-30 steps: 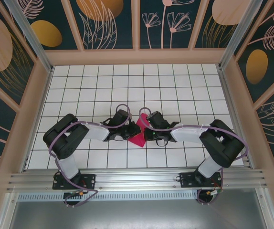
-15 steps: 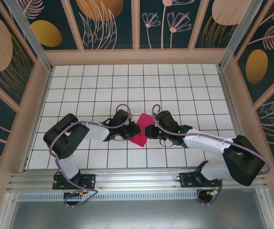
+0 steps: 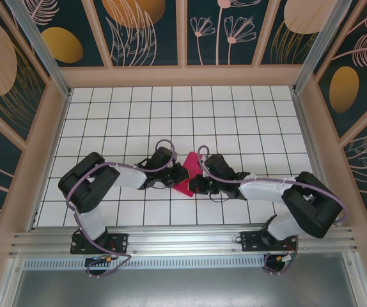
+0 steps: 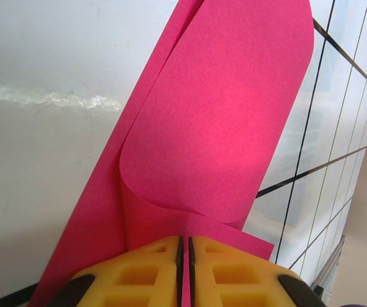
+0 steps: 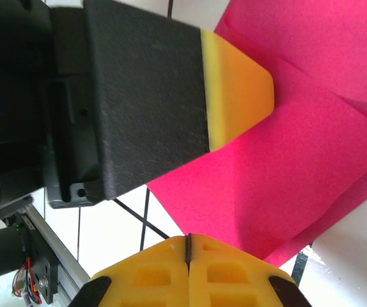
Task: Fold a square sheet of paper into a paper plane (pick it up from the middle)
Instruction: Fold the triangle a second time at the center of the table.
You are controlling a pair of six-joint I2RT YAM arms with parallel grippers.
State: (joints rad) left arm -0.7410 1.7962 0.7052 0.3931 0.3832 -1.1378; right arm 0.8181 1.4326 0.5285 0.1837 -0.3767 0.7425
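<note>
The square sheet of paper point(image 3: 188, 169) is magenta-pink and lies partly folded on the tiled table between the two arms. In the left wrist view the paper point(image 4: 222, 115) has one flap curling up and over in a soft roll. My left gripper point(image 4: 185, 248) is shut on its near edge, and pink shows between the yellow pads. From above, the left gripper point(image 3: 178, 178) sits at the paper's left side. My right gripper point(image 5: 188, 242) is shut with nothing between its pads, its tips at the edge of the paper point(image 5: 298, 147). The right gripper point(image 3: 195, 185) is at the paper's lower right.
The left gripper's black finger with its yellow tip point(image 5: 234, 86) reaches over the paper close in front of the right gripper. The white tiled table point(image 3: 234, 121) stretches back to a wooden frame and patterned walls. A metal rail point(image 3: 183, 240) runs along the near edge.
The right gripper went from the paper's right side down to its lower right edge, shutting fully. More of the pink paper shows. The left arm has not moved.
</note>
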